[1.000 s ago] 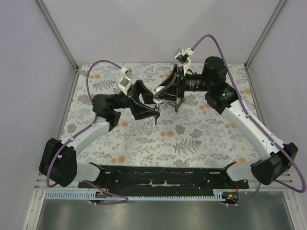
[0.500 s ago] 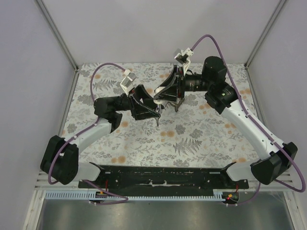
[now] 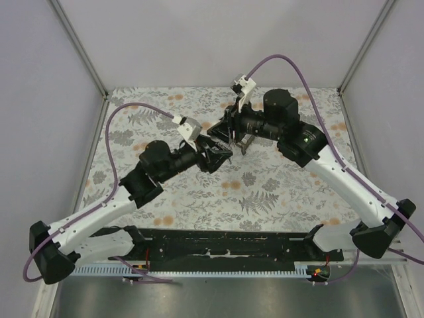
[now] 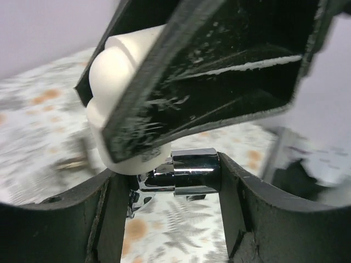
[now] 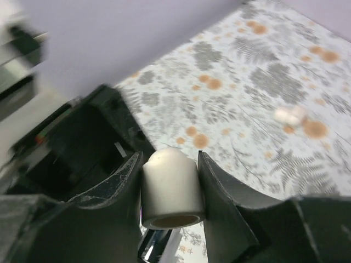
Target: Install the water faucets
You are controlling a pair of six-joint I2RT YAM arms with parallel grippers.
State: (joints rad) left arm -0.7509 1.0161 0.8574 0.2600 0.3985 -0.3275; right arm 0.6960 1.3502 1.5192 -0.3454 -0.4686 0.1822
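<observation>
In the left wrist view my left gripper [image 4: 174, 183] is shut on a small chrome water faucet [image 4: 189, 171], held crosswise between its two black fingers. The faucet's other end meets a short white plastic cylinder [image 4: 118, 104]. My right gripper [image 5: 171, 183] is shut on that white cylinder [image 5: 170, 186], with the chrome faucet [image 5: 156, 246] just below its open end. In the top view the left gripper [image 3: 217, 154] and right gripper [image 3: 225, 134] meet above the middle of the flowered table, and the small parts between them are hidden.
A small white piece [image 5: 290, 115] lies on the flowered cloth [image 3: 278, 192] beyond the right gripper. A small dark object [image 3: 246, 143] stands on the cloth just right of the grippers. Grey walls enclose the table, and a black rail [image 3: 225, 246] runs along the near edge.
The left arm has swung its elbow down and left, and its gripper has moved right, close under the right gripper. The right wrist has shifted left. Both keep their hold.
</observation>
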